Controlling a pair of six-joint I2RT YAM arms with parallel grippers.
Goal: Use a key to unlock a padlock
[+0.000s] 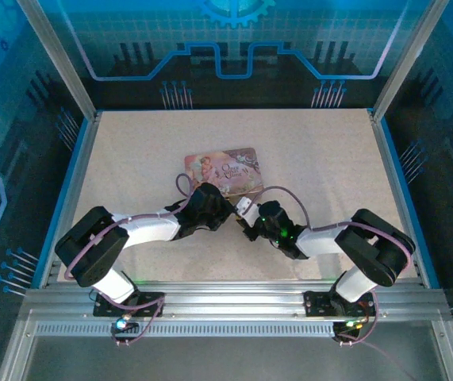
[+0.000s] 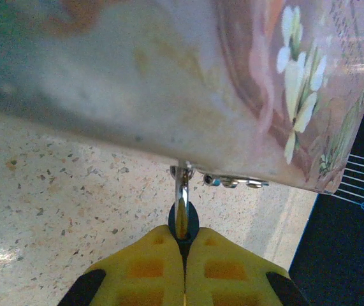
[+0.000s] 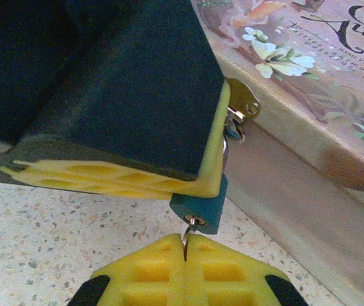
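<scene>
The padlock (image 3: 202, 205) has a small teal body and a silver shackle (image 2: 182, 188) hooked through the hasp (image 3: 243, 105) of the pink pictured tin box (image 1: 222, 170). My left gripper (image 2: 183, 240) is shut on the padlock's body (image 2: 192, 224), just below the box's front wall. In the right wrist view the left gripper's yellow-padded fingers (image 3: 137, 178) clamp the padlock from above. The key (image 3: 187, 233), a thin metal sliver, sits in the keyhole on the padlock's underside. My right gripper (image 3: 186, 242) is shut on the key, its fingertips just under the padlock.
The tin box (image 3: 309, 70) lies flat in the middle of the speckled table (image 1: 321, 159). Both arms meet at its near edge, the left gripper (image 1: 223, 213) and the right gripper (image 1: 250, 225) tip to tip. Metal frame posts and blue walls ring the table.
</scene>
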